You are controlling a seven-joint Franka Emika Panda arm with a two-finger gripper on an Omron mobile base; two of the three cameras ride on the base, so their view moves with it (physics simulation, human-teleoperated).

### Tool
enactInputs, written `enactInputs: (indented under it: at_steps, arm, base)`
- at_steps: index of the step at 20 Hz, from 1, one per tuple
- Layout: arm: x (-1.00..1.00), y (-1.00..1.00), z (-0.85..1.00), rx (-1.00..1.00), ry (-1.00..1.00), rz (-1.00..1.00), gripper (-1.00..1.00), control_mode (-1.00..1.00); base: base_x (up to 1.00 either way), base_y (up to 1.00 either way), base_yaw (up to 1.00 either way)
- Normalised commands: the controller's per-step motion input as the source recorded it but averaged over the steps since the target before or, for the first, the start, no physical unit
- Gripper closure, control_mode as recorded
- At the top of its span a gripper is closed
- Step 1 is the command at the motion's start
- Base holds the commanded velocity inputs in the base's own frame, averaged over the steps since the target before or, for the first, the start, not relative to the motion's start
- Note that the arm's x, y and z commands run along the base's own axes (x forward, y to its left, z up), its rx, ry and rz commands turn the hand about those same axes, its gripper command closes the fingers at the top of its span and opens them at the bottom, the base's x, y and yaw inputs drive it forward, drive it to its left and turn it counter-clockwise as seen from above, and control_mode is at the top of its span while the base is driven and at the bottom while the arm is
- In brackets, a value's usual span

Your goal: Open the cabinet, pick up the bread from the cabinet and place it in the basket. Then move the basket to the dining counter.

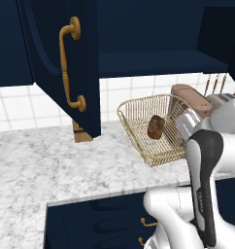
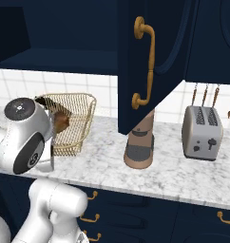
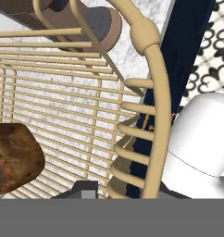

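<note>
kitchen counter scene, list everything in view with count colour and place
cabinet: one, dark navy, on the wall above the counter, doors open, curved brass handles
basket: one, pale gold wire, on the marble counter under the cabinet
bread: one, dark brown, lying inside the basket
counter: one, white marble with grey veins, over navy drawers with brass pulls
brown appliance: one, tan with a grey base, on the counter right of the basket
toaster: one, silver, further right on the counter
hanging utensils: several, brass-handled, on the tiled wall above the toaster
arm: one, white with dark joints, reaching to the basket's near side
claw: at the basket rim, fingertips not clear
</note>
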Motion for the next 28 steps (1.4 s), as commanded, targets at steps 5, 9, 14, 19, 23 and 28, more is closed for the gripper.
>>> enactInputs:
  at_steps: [5, 9, 14, 19, 23, 28]
  arm:
    - [-0.18, 0.0, 0.09, 0.0, -0.03, 0.0, 1.0, 1.0]
    - [0.0, 0.0, 0.0, 0.0, 0.0, 0.0, 1.0, 1.0]
    - [0.0, 0.0, 0.0, 0.0, 0.0, 0.0, 1.0, 1.0]
    - [0.0, 0.0, 0.0, 0.0, 0.0, 0.0, 1.0, 1.0]
    - [0.0, 0.0, 0.0, 0.0, 0.0, 0.0, 1.0, 1.0]
    - [0.0, 0.0, 0.0, 0.0, 0.0, 0.0, 1.0, 1.0]
  base:
    - [-0.8, 0.0, 0.0]
    - [-1.0, -0.25, 0.0]
    - [-0.81, -0.48, -0.38]
    - [0.0, 0.0, -0.98]
    - [0.0, 0.03, -1.0]
    - [0.0, 0.05, -1.0]
